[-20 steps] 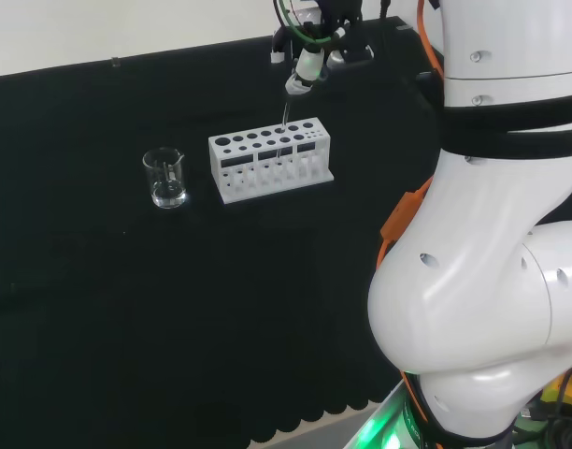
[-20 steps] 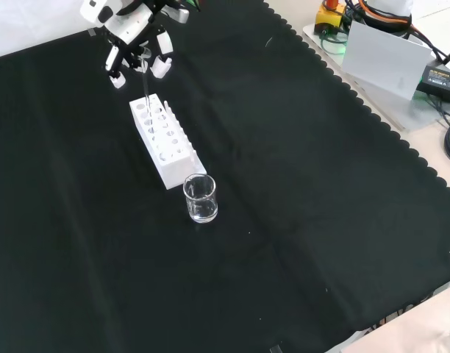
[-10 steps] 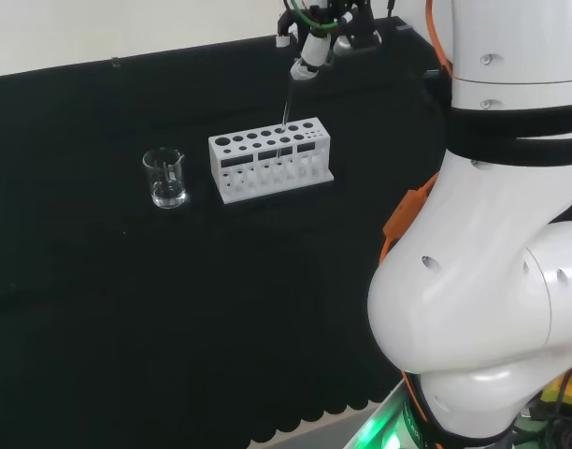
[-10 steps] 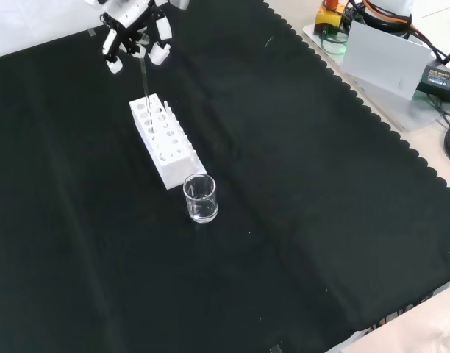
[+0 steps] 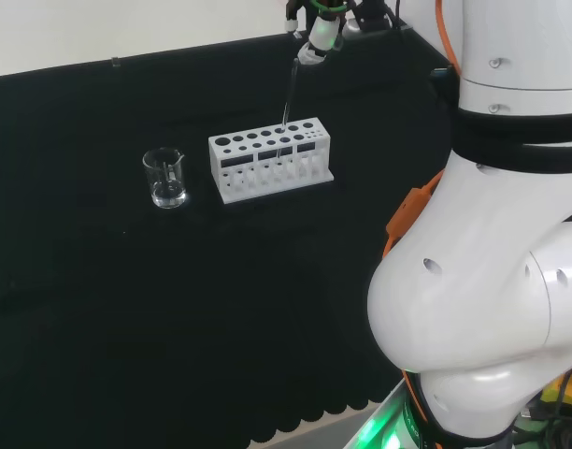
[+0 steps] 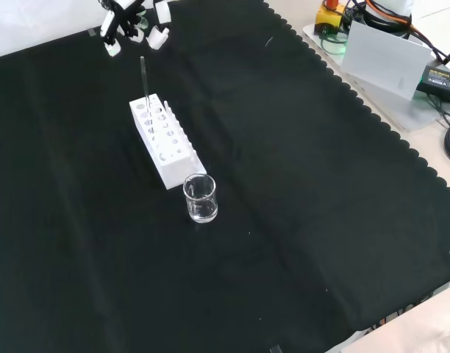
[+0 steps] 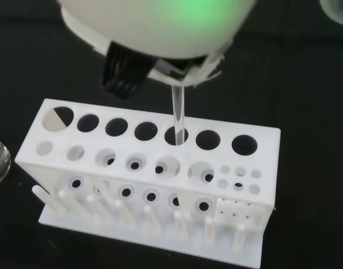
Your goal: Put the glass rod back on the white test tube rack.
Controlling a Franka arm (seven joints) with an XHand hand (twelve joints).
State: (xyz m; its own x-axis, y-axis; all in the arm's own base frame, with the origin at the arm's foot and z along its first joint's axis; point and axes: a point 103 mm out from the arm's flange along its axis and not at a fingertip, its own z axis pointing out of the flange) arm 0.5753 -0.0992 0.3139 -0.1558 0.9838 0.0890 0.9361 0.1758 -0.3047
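**Rod upright in the rack, hand above it**

The rod [image 5: 289, 94] is a thin, clear, straight glass stick, standing nearly upright with its lower end in a hole of the rack's back row, as the wrist view [image 7: 177, 115] shows. The rack [image 5: 270, 159] is white, with rows of round holes on top and short pegs along its front foot. In the front view the rod [image 6: 144, 77] rises from the rack's far end [image 6: 165, 140]. The hand [image 5: 321, 26] is just above the rod's top; in the front view [image 6: 131, 15] its fingers look spread and apart from the rod, though I cannot tell for certain. A clear beaker [image 5: 164, 178] stands near the rack's other end on the desk [image 5: 127, 299], apart from it.
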